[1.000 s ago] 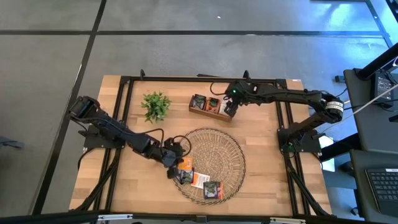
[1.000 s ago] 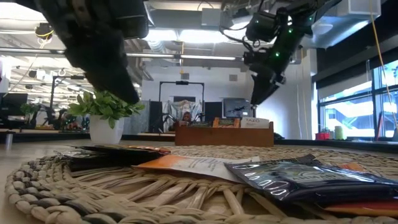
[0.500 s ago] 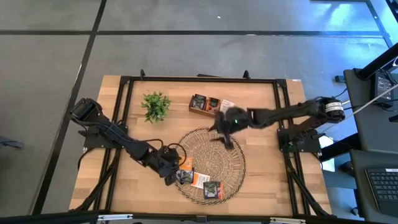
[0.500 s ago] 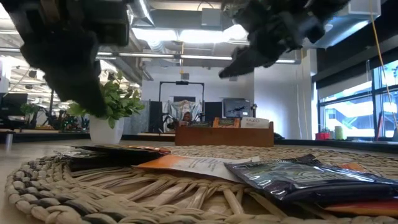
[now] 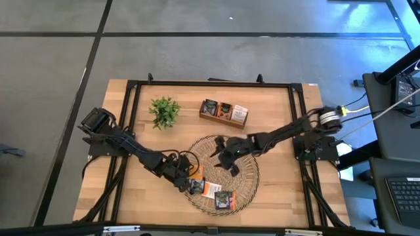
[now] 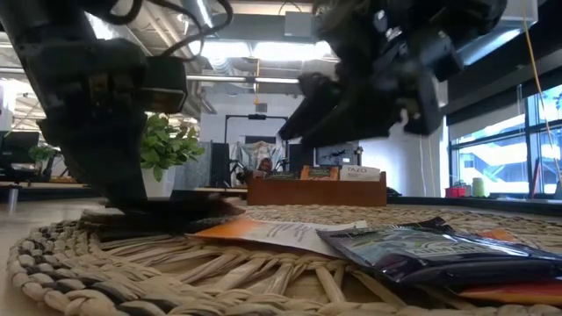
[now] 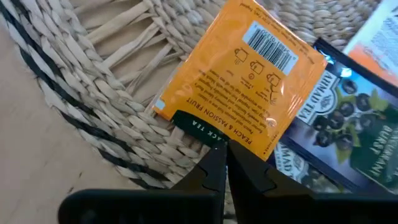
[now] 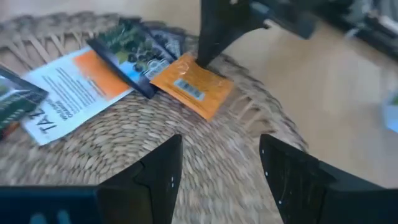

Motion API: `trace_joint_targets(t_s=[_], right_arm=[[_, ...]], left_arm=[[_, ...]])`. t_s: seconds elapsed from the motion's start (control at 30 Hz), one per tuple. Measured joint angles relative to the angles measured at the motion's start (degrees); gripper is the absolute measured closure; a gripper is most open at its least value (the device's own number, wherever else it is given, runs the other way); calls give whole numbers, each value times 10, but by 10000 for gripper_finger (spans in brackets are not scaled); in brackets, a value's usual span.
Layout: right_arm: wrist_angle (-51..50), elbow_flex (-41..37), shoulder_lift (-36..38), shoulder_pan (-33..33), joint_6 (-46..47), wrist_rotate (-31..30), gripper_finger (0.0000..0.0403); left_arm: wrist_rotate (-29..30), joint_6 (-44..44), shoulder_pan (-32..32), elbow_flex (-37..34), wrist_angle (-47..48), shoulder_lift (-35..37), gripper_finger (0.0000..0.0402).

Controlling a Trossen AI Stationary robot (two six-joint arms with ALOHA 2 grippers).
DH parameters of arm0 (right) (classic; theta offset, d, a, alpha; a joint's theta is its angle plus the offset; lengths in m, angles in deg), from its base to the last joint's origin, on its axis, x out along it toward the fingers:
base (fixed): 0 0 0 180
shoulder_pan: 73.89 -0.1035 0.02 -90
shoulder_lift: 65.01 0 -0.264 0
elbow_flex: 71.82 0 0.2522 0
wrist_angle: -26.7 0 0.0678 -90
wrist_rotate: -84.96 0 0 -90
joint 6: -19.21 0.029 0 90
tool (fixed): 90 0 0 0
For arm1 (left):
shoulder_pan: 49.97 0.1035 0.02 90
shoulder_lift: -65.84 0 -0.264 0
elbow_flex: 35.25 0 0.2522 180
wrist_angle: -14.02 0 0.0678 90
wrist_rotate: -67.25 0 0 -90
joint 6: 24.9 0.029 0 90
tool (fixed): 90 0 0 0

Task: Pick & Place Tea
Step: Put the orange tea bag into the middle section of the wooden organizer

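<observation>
Left pincer [image 7: 219, 149] is being kept clenched on the edge of the orange sachet [image 7: 245, 87] at the rim of the woven tray [image 5: 246, 172]; "PEACH & PASSION FRUIT" plus a barcode are being shown on that sachet's wrapper in the left wrist view; the word before them is cut off by the fingers, only "ACK TEA" being readable.

A dark sachet [image 7: 339, 124] with a berry picture is being overlapped by the orange one; "AHMAD TEA" is being read along its edge; further letters on it are too partial to tell.

In the right wrist view a white-and-orange sachet [image 8: 74, 93] is being seen flat on the tray beside the dark one [image 8: 134, 53]; "TAZO" is being read on it; a further dark sachet [image 8: 15, 99] is being cut off at the frame edge.

Right pincer [image 8: 217, 174] is being held released, fingers spread, over the tray's middle, nothing between them; same pincer is being seen in the high view [image 5: 226, 157].

Wooden box [image 5: 224, 112] with three compartments is being seen on the bench [image 5: 282, 196] beyond the tray; sachets are being held in all three, orange in the middle, white at the right end; "TAZO" is just being made out on one in the low view [image 6: 356, 173].

Plant [image 5: 163, 111] is being seen left of the box.
</observation>
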Motion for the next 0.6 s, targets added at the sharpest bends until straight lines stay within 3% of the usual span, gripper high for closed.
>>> trace_joint_targets(t_s=[0.4,0.6], right_arm=[[-4,90,-120,-37,-192,-70,189],[0,109,-147,-45,-247,-71,189]], left_arm=[[0,0,3,1,-1,-7,388],[2,10,3,1,-1,-7,389]])
